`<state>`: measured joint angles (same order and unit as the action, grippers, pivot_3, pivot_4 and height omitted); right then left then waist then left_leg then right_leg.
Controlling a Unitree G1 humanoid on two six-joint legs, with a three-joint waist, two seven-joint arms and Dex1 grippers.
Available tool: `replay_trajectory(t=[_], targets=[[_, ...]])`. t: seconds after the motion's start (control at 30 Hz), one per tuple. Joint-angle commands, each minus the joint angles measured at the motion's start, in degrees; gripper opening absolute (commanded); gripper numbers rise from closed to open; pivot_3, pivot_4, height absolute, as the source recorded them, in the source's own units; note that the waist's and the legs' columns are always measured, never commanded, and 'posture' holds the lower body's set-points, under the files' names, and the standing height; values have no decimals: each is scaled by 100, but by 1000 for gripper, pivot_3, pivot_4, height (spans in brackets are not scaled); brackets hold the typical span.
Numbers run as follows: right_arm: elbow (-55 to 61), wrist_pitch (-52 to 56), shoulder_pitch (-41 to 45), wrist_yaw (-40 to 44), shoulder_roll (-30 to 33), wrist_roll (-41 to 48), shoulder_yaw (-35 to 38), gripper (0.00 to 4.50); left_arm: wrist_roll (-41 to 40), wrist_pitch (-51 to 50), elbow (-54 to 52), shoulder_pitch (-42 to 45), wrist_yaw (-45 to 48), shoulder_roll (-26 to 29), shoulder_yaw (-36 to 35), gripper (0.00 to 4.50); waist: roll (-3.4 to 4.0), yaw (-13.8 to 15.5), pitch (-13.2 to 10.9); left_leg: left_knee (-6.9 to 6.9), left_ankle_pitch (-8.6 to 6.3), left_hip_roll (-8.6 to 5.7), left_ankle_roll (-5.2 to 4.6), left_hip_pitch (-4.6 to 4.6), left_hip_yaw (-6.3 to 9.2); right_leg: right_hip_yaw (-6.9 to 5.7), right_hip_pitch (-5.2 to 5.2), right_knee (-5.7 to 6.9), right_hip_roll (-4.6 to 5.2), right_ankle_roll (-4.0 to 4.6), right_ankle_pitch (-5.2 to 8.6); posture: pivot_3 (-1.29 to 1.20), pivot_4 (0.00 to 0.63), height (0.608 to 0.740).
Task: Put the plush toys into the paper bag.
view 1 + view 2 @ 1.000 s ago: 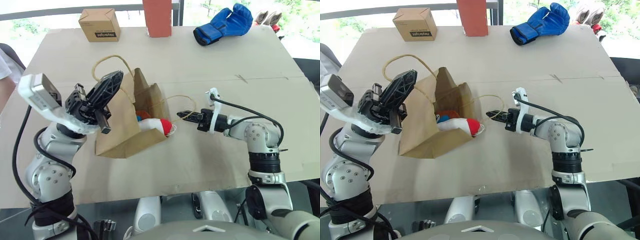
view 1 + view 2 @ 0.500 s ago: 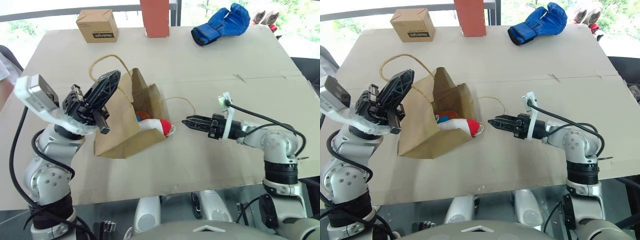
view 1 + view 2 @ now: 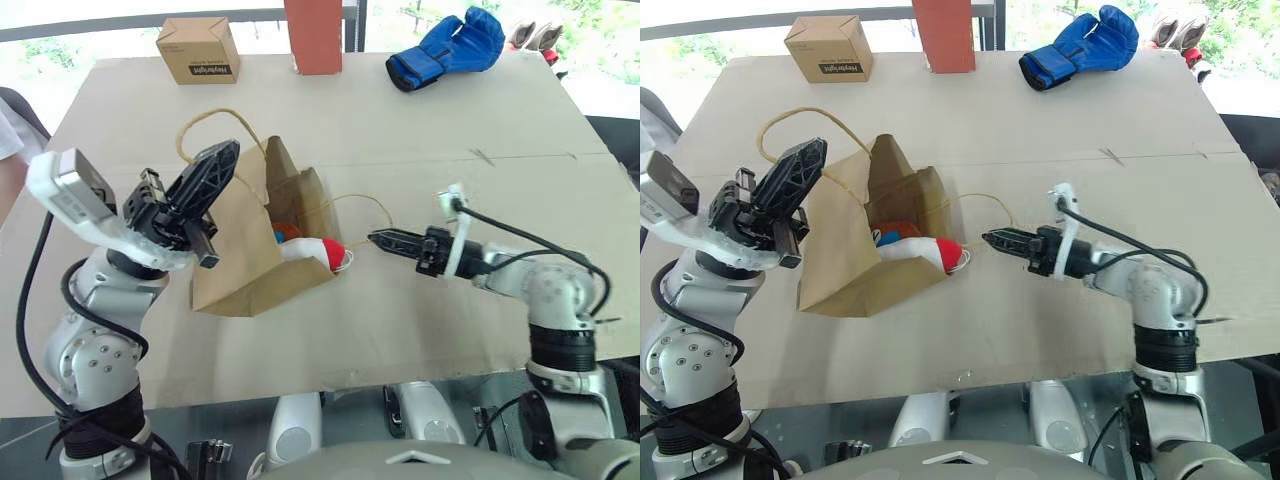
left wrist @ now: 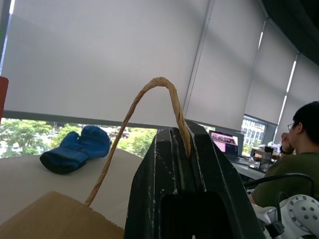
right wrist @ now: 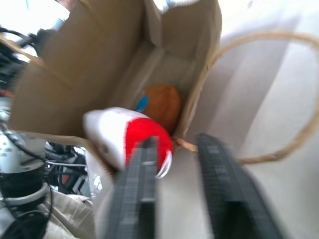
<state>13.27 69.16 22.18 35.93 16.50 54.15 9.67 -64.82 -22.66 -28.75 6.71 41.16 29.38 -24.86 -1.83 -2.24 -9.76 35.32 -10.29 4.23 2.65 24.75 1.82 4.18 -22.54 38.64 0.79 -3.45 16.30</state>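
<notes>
The left tool (image 3: 205, 180) is clamped on one twine handle (image 4: 149, 107) of the paper bag (image 3: 245, 255), lifting that side so the mouth gapes toward the right tool (image 3: 385, 240). The brown bear (image 5: 159, 104) sits deep inside; the white cone toy (image 3: 315, 250) lies across the bag's lip, its red end poking out over the table (image 3: 450, 130). The right tool hangs level just beside that red end, its fingers (image 5: 139, 184) parted a little and empty.

The risk, as I judge it, is the cone: half in, half out, it could roll back onto the table if the left tool lets the bag sag or tip. The loose second handle (image 3: 365, 200) loops between the right tool and the mouth (an easy snag for any push).

Further off, well apart at the far edge, are a small cardboard box (image 3: 198, 48), a red upright block (image 3: 314, 35) and a blue boxing glove (image 3: 445, 45); none obstructs.
</notes>
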Motion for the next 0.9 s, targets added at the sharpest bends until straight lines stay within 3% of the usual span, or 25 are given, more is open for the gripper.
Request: replay_trajectory(t=[0.03, 0.17, 0.5, 0.67, 0.7, 0.8, 0.9], targets=[[419, 246, -193, -54, 210, 479, 229, 2431, -31, 156, -278, 8, -16, 15, -94, 0, 0, -3, 0, 0, 0, 0, 0, 0, 1, 0, 0, 0, -1, 1, 1, 0, 150, 740], [333, 259, -293, -441, 265, 359, 182, 2431, -35, 176, -264, 15, -21, 8, -60, 0, 0, -21, 0, 0, 0, 1, 0, -2, -1, 3, -1, 1, -2, 4, 6, 0, 150, 740], [-889, -702, 385, -952, -521, -641, -428, 2431, -40, 176, -259, 64, -6, 1, 26, 0, 1, -24, 0, 0, 0, 1, 0, -1, -2, 5, -3, -1, -3, -2, 3, 0, 150, 740], [-986, -927, 590, -780, -780, -579, -390, 286, -69, 174, -344, 0, -43, -5, 13, 0, 1, 5, 0, -3, 0, 0, -1, 4, -2, 4, -3, -4, -2, -1, -1, 0, 150, 740], [-967, -998, 580, -716, -777, -610, -417, 63, -70, 177, -355, -9, -54, -8, 11, 0, 0, 5, 0, -4, 0, 0, -1, 5, -2, 4, -4, -6, -2, -1, -1, 0, 150, 740], [-732, -1166, 570, -474, -816, -391, -311, 63, -71, 176, -393, -9, -129, -29, 22, 0, 1, -4, -1, -4, -1, 0, -1, 4, -2, 3, -3, -7, -1, 0, -1, 0, 150, 740], [-123, -770, 741, -457, -860, 837, 181, 63, -132, 110, -395, 222, -569, -72, 45, 0, 5, 1, -3, -5, 0, 1, -1, 4, -1, 4, -3, -5, -1, -1, -1, 0, 150, 740]])
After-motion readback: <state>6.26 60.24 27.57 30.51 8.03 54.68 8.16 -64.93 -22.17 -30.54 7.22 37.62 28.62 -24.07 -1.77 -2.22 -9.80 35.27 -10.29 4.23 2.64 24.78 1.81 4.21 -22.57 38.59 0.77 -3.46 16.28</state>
